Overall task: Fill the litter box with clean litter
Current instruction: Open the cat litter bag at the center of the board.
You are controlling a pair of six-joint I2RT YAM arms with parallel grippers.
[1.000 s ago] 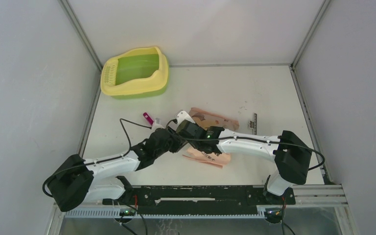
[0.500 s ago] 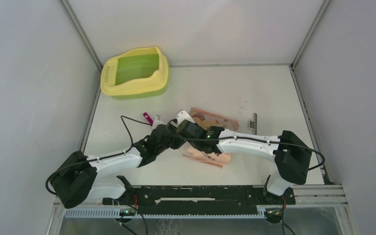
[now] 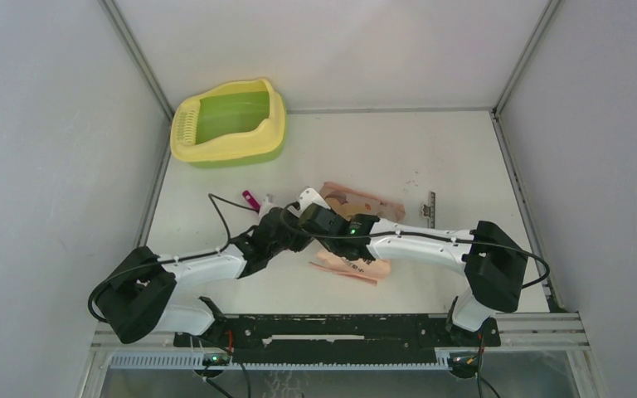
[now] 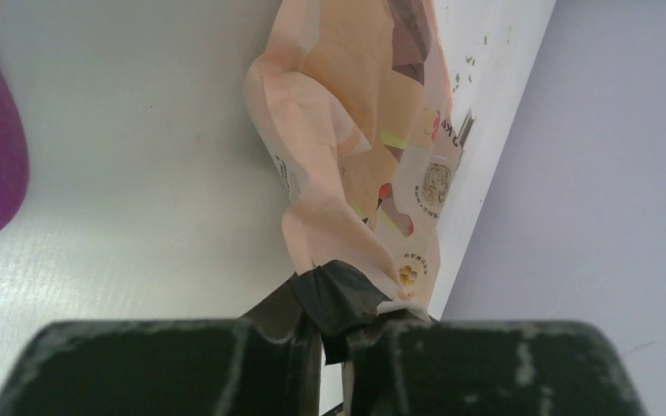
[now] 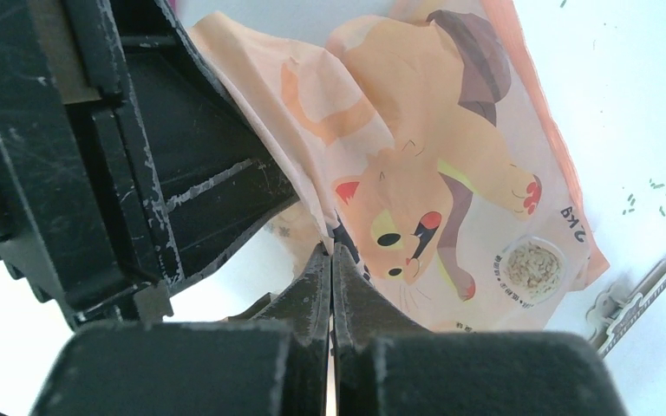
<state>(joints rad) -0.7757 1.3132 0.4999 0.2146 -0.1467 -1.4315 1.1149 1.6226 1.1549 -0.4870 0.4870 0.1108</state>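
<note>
The litter box (image 3: 228, 124) stands in the far corner, and its green basin looks bare. The only clean litter (image 5: 630, 202) in view is a few dark specks on the table, well apart from the box on its near right side. The printed litter bag (image 5: 434, 173) lies between box and specks.

The left gripper (image 4: 334, 316) and the right gripper (image 5: 331, 273) are both closed tight on the bag's crumpled edge. In the last second the left arm has swung its elbow inward, but the bag has hardly moved. I judge that the bag is still being opened and no pouring has begun.

The arms hide the pinch from above. I cannot tell whether the bag is torn or how much it holds.
</note>
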